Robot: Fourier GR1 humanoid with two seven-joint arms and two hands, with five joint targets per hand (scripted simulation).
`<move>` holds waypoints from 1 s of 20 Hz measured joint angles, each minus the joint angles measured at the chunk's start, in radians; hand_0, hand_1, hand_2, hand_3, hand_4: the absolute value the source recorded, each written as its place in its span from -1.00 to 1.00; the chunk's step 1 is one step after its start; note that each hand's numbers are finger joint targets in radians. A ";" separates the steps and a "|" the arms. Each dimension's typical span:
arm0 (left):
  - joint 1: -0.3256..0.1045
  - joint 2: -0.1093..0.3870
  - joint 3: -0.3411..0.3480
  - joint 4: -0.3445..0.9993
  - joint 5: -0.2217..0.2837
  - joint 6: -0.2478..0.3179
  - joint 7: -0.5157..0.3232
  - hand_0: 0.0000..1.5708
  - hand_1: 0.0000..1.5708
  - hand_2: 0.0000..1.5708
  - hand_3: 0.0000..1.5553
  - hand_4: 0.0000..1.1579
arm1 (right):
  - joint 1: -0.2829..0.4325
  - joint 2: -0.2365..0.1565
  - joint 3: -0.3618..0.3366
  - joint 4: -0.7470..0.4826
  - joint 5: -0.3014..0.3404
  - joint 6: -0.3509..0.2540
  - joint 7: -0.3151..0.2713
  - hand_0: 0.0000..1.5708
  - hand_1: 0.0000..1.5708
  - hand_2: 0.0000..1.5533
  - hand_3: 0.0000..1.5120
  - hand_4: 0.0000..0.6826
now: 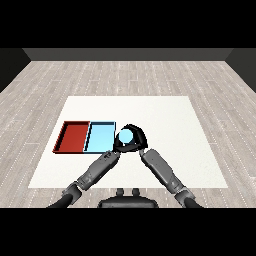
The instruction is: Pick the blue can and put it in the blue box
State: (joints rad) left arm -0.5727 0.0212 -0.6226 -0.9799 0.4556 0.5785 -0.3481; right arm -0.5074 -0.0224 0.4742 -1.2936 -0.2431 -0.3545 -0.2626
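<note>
Although the can is clasped by the right hand, it is not yet in the blue tray. The left hand is seen beside it, its fingers indistinct.

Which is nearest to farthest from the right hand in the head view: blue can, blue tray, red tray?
1. Blue can: inside the curl of the right hand, just right of the trays.
2. Blue tray: next over to the left, its right edge beside the can.
3. Red tray: farthest, on the far left beyond the blue tray.
</note>
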 measured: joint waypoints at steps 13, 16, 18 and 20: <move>-0.017 -0.010 0.012 0.038 -0.035 0.058 -0.001 1.00 1.00 0.99 0.89 0.97 | -0.003 0.012 -0.007 0.016 0.049 -0.017 0.027 -1.00 -1.00 -1.00 -1.00 -1.00; 0.003 -0.013 0.016 0.016 -0.059 0.059 0.009 1.00 1.00 1.00 0.90 0.97 | 0.014 0.016 -0.004 -0.002 0.067 -0.015 0.037 -1.00 -1.00 -1.00 -1.00 -1.00; -0.003 -0.015 0.030 0.019 -0.058 0.056 0.018 1.00 1.00 1.00 0.90 0.98 | 0.000 0.018 -0.007 0.008 0.073 -0.021 0.041 -1.00 -1.00 -1.00 -1.00 -1.00; -0.004 -0.017 0.029 0.016 -0.059 0.063 0.023 1.00 1.00 1.00 0.92 0.98 | 0.006 0.020 -0.022 0.017 0.077 -0.008 0.033 -1.00 -1.00 -1.00 -1.00 -1.00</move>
State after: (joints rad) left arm -0.5768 0.0038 -0.5938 -0.9637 0.3962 0.6419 -0.3255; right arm -0.5018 -0.0020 0.4524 -1.2770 -0.1661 -0.3622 -0.2292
